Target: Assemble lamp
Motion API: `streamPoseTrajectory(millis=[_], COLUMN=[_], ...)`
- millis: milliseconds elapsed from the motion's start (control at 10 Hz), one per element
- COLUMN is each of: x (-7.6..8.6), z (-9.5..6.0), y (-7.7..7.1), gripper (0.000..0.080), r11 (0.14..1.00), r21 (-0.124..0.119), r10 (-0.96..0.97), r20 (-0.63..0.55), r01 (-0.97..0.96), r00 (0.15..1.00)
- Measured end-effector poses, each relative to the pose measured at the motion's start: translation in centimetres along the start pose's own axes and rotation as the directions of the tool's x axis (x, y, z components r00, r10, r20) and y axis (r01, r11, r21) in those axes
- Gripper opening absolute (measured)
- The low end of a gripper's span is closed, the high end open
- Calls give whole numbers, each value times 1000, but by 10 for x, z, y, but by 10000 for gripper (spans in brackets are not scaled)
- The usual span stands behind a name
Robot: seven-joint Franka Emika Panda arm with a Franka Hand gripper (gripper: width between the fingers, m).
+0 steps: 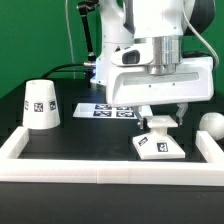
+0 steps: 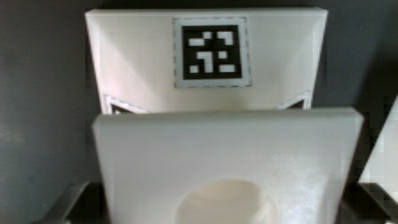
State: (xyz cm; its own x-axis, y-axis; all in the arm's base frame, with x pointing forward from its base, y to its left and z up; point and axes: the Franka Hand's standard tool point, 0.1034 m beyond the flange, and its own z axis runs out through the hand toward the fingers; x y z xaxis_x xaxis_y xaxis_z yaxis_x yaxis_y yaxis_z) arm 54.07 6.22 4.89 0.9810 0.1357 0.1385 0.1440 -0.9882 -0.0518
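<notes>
Lamp base (image 1: 158, 146) lies on the table (image 1: 90, 143) close to the front rail (image 1: 100, 172), toward the exterior view's right, directly under the end effector (image 1: 163, 114). Its fingers stand on either side of the base's rear part; whether they pinch it or are merely spread, I cannot tell. The base sits level, but a loose hold could let it slip or twist. The bulb (image 1: 212, 123) sits near on the right and could be knocked rolling. The shade (image 1: 40, 105) stands well apart on the left, with open table between.

In the wrist view the base fills the frame, showing its tag (image 2: 210, 50) and socket hole (image 2: 224, 200). The fingers hardly show, so contact cannot be seen here.
</notes>
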Motion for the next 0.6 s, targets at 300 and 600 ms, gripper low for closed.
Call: streamPoseTrajectory(millis=[300,600], x=[19,48], z=[3,7], y=[-1,-9], gripper=[534,534], r11=[1000,1000], r21=[6,12], r10=[-2,-8], r20=[-2,-38], r01=[2,8], r00=[1000,999])
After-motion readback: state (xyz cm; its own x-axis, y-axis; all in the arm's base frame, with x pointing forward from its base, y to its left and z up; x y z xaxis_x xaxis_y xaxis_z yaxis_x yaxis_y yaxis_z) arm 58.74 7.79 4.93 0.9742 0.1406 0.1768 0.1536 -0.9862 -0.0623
